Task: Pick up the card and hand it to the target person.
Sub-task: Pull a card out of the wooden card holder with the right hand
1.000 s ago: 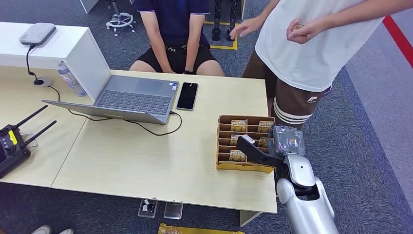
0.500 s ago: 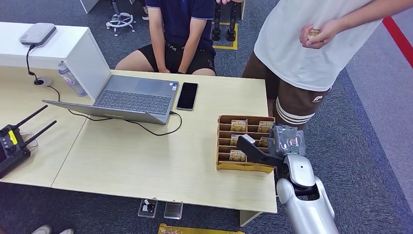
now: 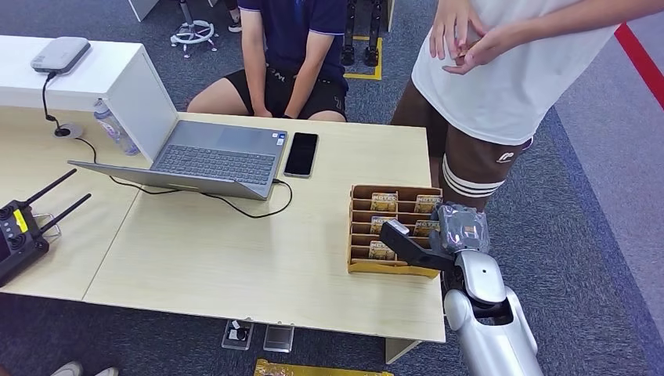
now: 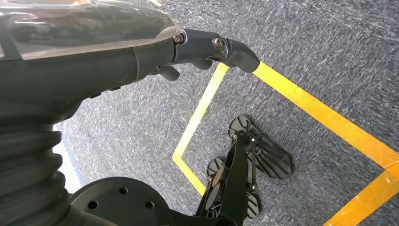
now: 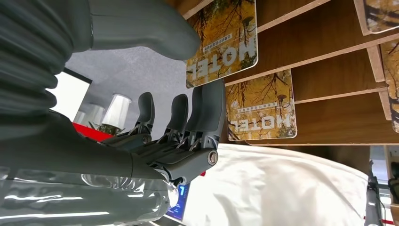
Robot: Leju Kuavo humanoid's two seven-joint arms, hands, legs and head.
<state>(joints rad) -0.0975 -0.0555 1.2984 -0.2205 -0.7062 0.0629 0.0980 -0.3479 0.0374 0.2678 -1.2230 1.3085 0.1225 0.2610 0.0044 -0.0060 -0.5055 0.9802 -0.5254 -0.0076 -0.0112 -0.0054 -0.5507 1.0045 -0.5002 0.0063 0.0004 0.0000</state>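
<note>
The card [image 5: 222,44] stands in a slot of the box [image 3: 360,266], leaning against a wooden divider so that its printed face and free edge stick out where something can pinch them. The right hand [image 3: 427,243] is at that edge: in the right wrist view the thumb [image 5: 141,28] lies over the card's near corner and the dark fingers [image 5: 207,110] rise just behind it, with a gap between them, so the hand is apart and holds nothing yet. I judge this to be the reach before the pinch; the thumb and fingers bracket the card so that closing them would clamp it. A second card [image 5: 261,106] sits in the next slot, just beside the fingers, and could be caught by mistake. Beyond the box stands the person [image 3: 501,78], hands together at the chest, probably the one to receive it. The left hand [image 4: 207,49] hangs over the carpet, holding nothing, its fingers loosely curled.
</note>
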